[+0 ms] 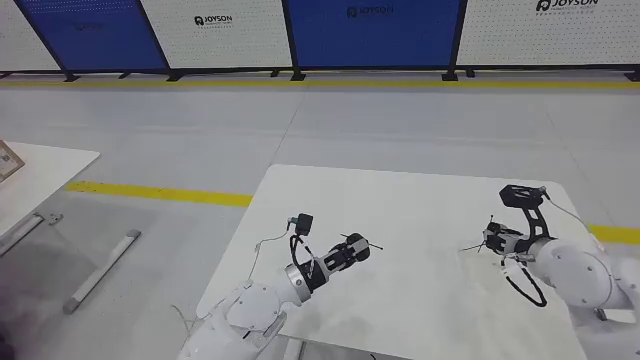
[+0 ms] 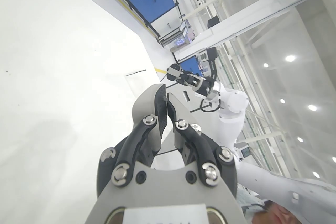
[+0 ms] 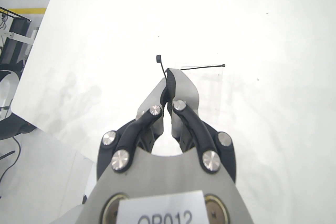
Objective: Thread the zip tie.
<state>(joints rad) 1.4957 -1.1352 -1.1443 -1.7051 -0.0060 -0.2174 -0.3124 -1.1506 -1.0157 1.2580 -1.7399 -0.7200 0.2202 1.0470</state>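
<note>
Zip tie (image 3: 160, 64): pinched in the right gripper (image 3: 168, 74), fingers clamped flat on the strap. The head end sticks out past the fingertips, free in the air above the table (image 3: 236, 12). How much strap runs back between the pads is hidden.

In the top view, the right gripper (image 1: 490, 243) is over the right side of the table (image 1: 420, 200), with a thin black line poking out towards the middle. Can't tell there whether that line is the held tie or another one.

Left gripper (image 2: 166, 94): also clenched, with a small black bit nipped between the pads, a second tie (image 2: 164, 98) by the look of it. In the top view, the left gripper (image 1: 358, 250) is over the front-left part of the table, and thin black ends (image 1: 374, 246) show on either side of the fingers, so the strap sits crosswise in the grip.

The grippers are well apart and pointed roughly at each other. The left wrist view shows the right gripper (image 2: 170, 72) farther off, with its tie as a thin line across the tips.

Loose tie (image 3: 202, 67): flat on the table just beyond the right gripper's tips, untouched, its head at the end away from the gripper. It also shows in the left wrist view (image 2: 135, 73), between the two grippers.

A faint rectangular outline (image 3: 210, 93) is on the table beside the loose tie. Can't tell what it is.
</note>
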